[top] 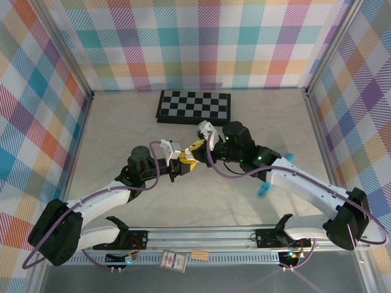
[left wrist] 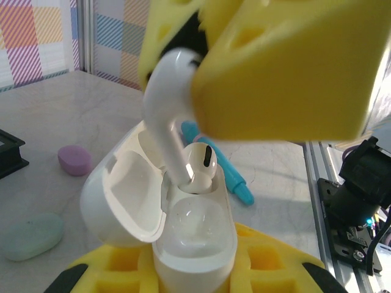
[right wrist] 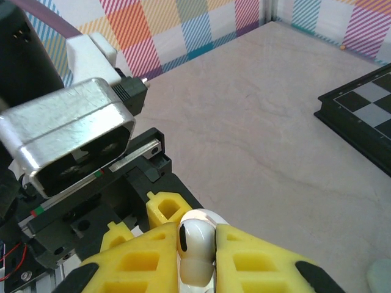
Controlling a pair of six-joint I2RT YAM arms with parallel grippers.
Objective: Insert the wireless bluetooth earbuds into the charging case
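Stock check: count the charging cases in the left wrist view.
1: open glossy white plastic case in the left pincer. Others may be hidden.

White glossy earbud (left wrist: 168, 91) pinched in right claw (right wrist: 197, 259), stem down, tip at well mouth of open white charging case (left wrist: 195, 244), second earbud (left wrist: 200, 162) seated in adjacent well, lid (left wrist: 131, 201) swung open sideways, case upright.
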